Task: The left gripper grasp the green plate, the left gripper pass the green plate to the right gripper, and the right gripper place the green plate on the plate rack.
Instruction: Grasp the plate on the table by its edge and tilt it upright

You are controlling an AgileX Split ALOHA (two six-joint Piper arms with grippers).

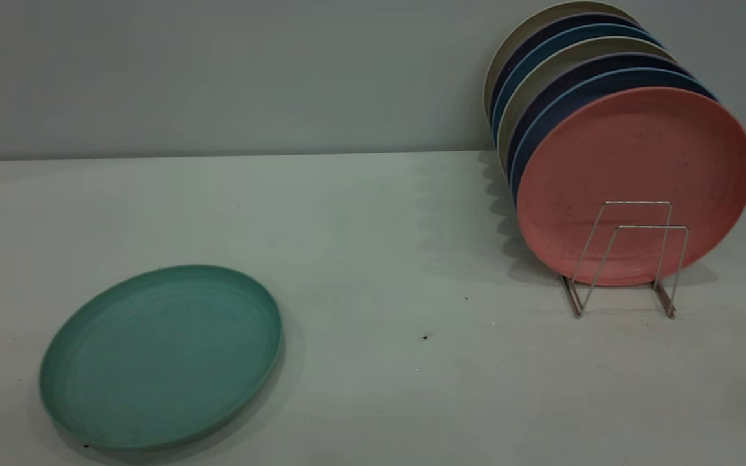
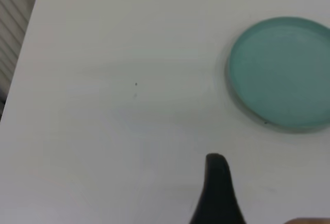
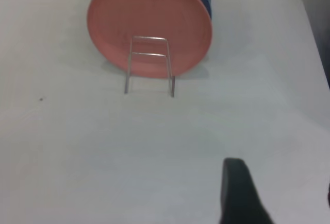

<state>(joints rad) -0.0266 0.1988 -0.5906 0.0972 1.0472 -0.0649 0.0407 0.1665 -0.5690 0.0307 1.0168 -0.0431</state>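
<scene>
Green plate (image 1: 160,356): lay flat, rim up, on the counter (image 1: 373,246) near its front left corner, well apart from the rack; nothing touched it. Flat and unobstructed, it seemed placed so the left hand could reach its edge.
Left hand (image 2: 219,193): seen only in the left wrist view, as one dark finger (image 2: 216,183) above bare counter, near the plate but clear of it. Its fingers were wide apart.
Right hand (image 3: 240,195): one dark finger (image 3: 234,183) showed in the right wrist view, over the counter in front of the rack and well apart from it. Its fingers were apart, partly open.
Plate rack (image 1: 629,259): stood toward the back right of the counter, front two wire loops empty. That free slot was judged the intended place for the green plate.
Pink plate (image 1: 635,184): stood on edge in the rack, foremost of a row of blue and pale plates (image 1: 561,65) leaning back toward the wall; the loops held them upright.
Task stage: judged not begun; grasp, handover and placing all remained.
Writing: no brand, label or text readable on plates, rack or counter.
</scene>
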